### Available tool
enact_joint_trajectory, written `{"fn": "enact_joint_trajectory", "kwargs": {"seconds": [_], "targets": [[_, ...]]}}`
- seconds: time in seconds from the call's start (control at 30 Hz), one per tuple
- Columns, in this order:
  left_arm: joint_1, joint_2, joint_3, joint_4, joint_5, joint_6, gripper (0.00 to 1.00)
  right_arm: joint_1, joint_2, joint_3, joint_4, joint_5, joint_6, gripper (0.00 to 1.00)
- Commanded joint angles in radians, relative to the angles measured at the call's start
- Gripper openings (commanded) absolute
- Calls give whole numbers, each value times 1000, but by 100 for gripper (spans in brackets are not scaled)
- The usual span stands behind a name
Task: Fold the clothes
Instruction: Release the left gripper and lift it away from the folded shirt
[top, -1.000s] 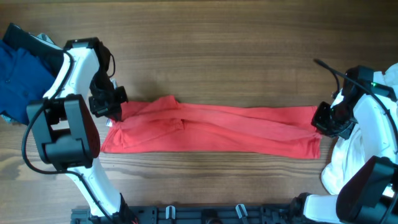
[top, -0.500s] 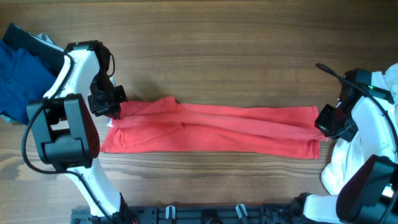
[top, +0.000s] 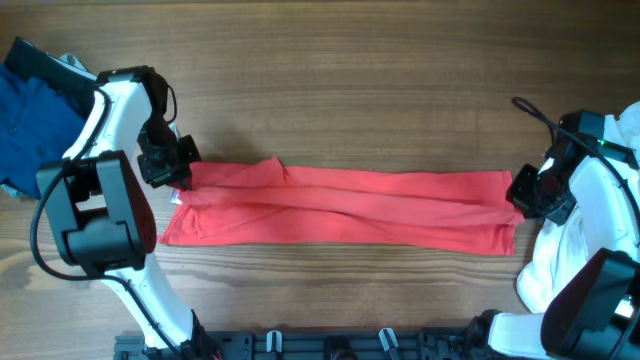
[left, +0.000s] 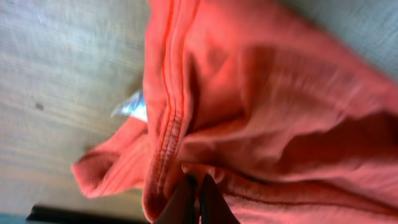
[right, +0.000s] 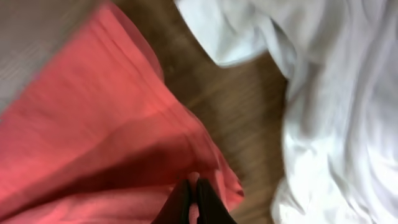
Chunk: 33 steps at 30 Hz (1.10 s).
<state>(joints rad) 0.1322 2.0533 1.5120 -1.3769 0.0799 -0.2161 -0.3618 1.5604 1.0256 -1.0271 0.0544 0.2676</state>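
Note:
The clothes are one red T-shirt (top: 340, 208), folded into a long band stretched across the table from left to right. My left gripper (top: 183, 174) is shut on its far left corner; in the left wrist view the gripper (left: 198, 180) pinches a fold of red cloth (left: 267, 106) beside a hem seam. My right gripper (top: 514, 192) is shut on the far right corner, and the right wrist view shows that gripper (right: 193, 183) pinching the red cloth (right: 93, 137). The band lies nearly taut between them. No lettering shows.
A blue garment (top: 30, 120) lies at the far left edge behind the left arm. A white garment (top: 570, 250) is heaped at the right edge under the right arm, also white cloth (right: 329, 93) close to the red corner. Wood table (top: 350, 90) stretches behind the shirt.
Both grippers have drawn slightly apart, left one leftward and right one rightward. The bump and wrinkles near the shirt's left end are still there.

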Motion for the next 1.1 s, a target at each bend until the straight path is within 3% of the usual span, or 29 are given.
{"fn": "enact_joint_trajectory", "kwargs": {"seconds": [0.0, 0.07, 0.17, 0.37, 0.47, 0.6, 0.83, 1.07], "targets": [[2, -17, -7, -43, -37, 37, 4, 0, 6, -6, -33, 104, 24, 8], [2, -17, -7, -55, -48, 37, 11, 0, 6, -6, -33, 104, 24, 20], [2, -19, -6, -61, -47, 37, 19, 0, 6, -5, -20, 103, 24, 27], [0, -118, 67, -34, 19, 37, 24, 0, 6, -5, 32, -146, -110, 27], [-21, -196, 72, 69, 170, 53, 49, 7, 6, -5, 32, -264, -156, 27], [-102, -185, 61, 149, 174, 56, 63, 30, 6, -6, 32, -261, -153, 31], [-304, -41, 43, 207, 174, 27, 63, 30, 7, -7, 43, -235, -126, 32], [-354, 74, 43, 305, 163, -88, 59, 30, 7, -7, 43, -235, -128, 32]]}}
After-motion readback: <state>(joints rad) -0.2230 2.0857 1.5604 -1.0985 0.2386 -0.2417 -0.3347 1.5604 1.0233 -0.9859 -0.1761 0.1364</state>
